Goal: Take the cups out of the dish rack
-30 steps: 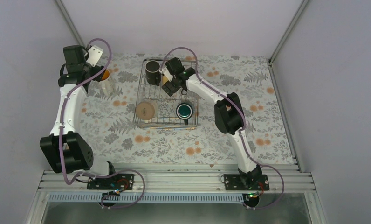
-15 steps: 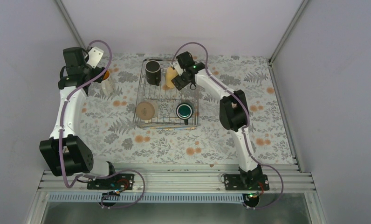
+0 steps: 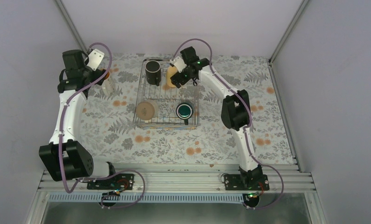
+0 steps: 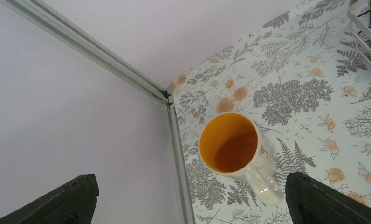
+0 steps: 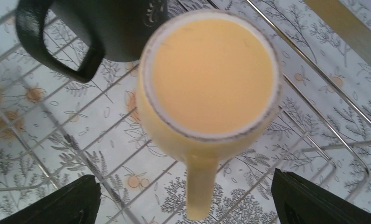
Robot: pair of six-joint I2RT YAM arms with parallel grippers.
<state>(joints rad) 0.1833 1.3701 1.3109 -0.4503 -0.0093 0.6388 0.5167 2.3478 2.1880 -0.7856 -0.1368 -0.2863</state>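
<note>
**Both pincers wide open; four cups in the rack, one out on the table**

Right gripper (image 5: 189, 199) spread wide, dark fingers (image 5: 58, 200) at the lower corners of the wrist view, touching nothing. Between and beyond them, the yellow mug (image 5: 211, 74), round yellow face toward the camera, handle pointing back at the gripper. Impossible to say whether upright, upended or tipped. Just beside it, the black mug (image 5: 113, 28), handle out to the side; touching or not, unclear. Both on the wire grid of the dish rack (image 3: 167, 93), along its far edge, black to the left and yellow to the right in the top view. At the near edge of the same rack, the tan mug (image 3: 145, 110) on the left and the dark green mug (image 3: 184, 110) on the right, well apart.

Left gripper (image 4: 193, 200) likewise wide open, fingers (image 4: 333, 200) gripping nothing, hanging over the pale mug (image 4: 230, 144). Orange inside, mouth up, standing on the flowered table (image 4: 305, 88) near the far left corner, close by the frame rail (image 4: 178, 154), outside the rack.
</note>
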